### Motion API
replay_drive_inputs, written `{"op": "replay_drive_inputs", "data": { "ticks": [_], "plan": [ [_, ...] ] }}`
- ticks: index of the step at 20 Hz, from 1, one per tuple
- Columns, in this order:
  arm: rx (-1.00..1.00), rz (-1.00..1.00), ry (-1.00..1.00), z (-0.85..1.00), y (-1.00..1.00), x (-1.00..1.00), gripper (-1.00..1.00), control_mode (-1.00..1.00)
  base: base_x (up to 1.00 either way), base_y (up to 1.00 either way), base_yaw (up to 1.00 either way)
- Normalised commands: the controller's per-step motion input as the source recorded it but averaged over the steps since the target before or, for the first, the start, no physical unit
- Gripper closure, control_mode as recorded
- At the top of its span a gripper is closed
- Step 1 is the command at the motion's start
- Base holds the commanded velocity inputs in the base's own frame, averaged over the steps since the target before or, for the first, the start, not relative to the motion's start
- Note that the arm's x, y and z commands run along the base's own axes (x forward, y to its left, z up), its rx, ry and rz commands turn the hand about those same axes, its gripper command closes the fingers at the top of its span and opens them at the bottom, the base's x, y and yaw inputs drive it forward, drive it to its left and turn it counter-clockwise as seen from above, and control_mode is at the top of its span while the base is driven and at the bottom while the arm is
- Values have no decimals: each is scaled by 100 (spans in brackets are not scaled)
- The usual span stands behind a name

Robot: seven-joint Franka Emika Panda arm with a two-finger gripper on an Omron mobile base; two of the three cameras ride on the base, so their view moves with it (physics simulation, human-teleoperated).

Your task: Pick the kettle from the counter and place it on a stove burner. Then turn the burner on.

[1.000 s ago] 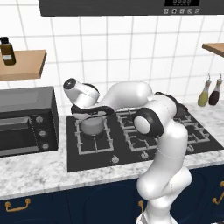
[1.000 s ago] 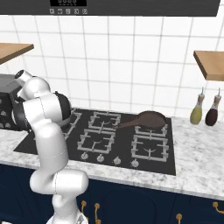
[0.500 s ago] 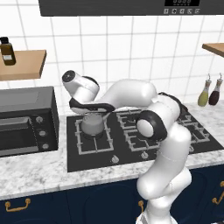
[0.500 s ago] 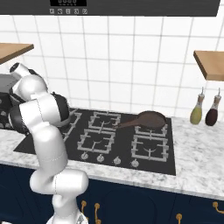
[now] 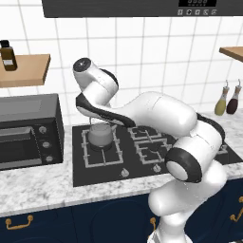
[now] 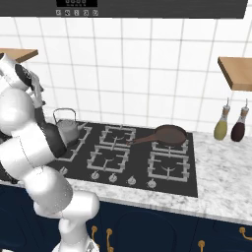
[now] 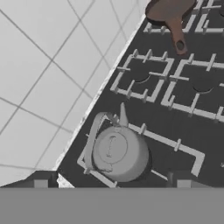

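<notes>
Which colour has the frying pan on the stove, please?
The frying pan is dark brown, the handle too. It shows best in the right base view.

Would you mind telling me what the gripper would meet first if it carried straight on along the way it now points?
Most likely the kettle, which sits on the stove burner just ahead of the open gripper in the hand view; how far apart they are is unclear.

Kettle (image 7: 117, 153), just ahead of gripper fingertips: smooth grey metal, dull sheen. Cooktop (image 7: 175, 127) under it: black glass, glossy, w/ matt light grey grates. Frying pan (image 7: 168, 9), far beyond: brown, matt. Wall tiles (image 7: 39, 78) beside: white, smooth.
</notes>
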Motion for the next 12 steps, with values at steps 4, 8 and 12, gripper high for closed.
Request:
{"op": "replay_drive_inputs", "data": {
  "ticks": [4, 8, 12],
  "plan": [
    [0, 17, 26, 8, -66, -100, -100, -100, 0, 0, 0],
    [0, 39, 34, -59, -69, -92, -100, -100, 0, 0, 0],
    [1, 70, 16, -64, -31, -35, -100, -100, 0, 0, 0]
  ]
}}
